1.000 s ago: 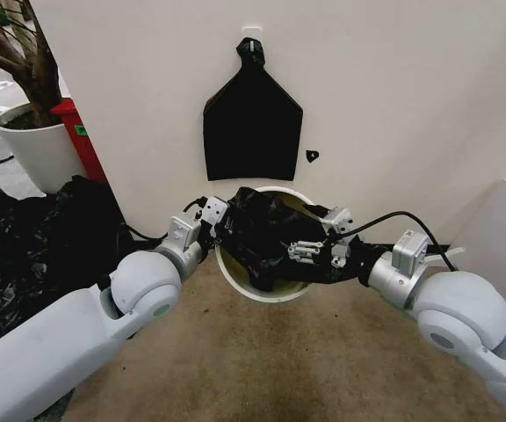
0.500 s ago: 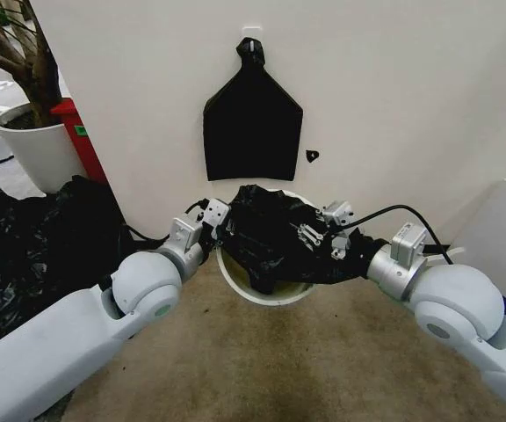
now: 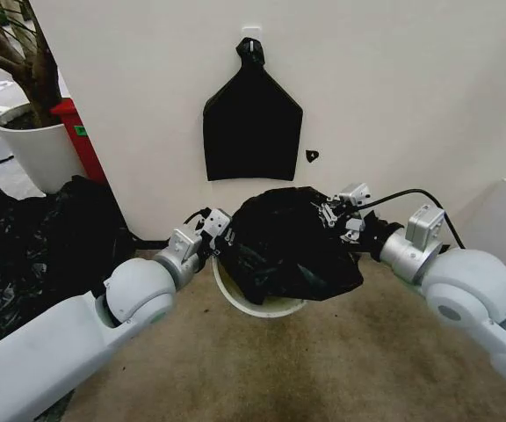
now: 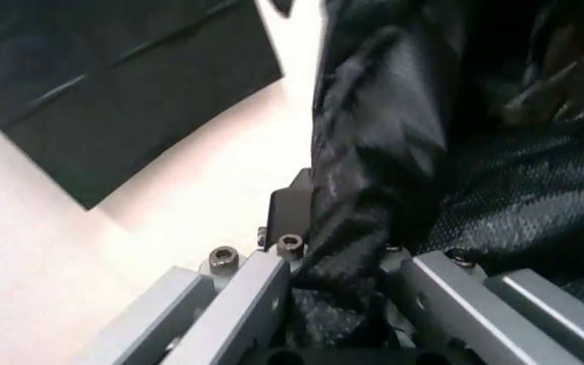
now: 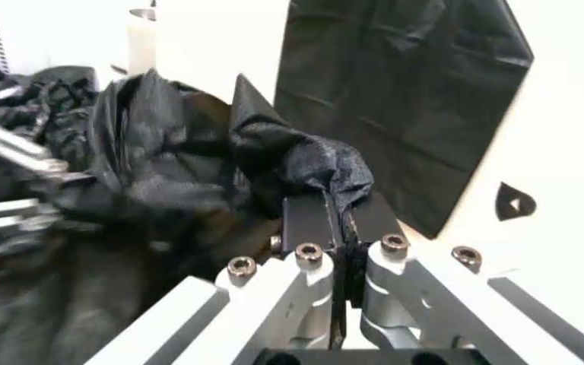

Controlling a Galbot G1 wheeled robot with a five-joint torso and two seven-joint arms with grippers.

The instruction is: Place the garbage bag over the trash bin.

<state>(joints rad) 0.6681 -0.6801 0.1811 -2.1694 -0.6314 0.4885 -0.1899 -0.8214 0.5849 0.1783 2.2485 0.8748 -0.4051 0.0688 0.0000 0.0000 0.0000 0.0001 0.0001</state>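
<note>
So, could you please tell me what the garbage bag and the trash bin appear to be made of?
The garbage bag, held between the left pincer and right pincer, looks like thin plastic film: glossy black, finely wrinkled and bunched where pinched. The trash bin looks like rigid moulded plastic: smooth white with an even, rounded rim, though only part of that rim is visible.
</note>
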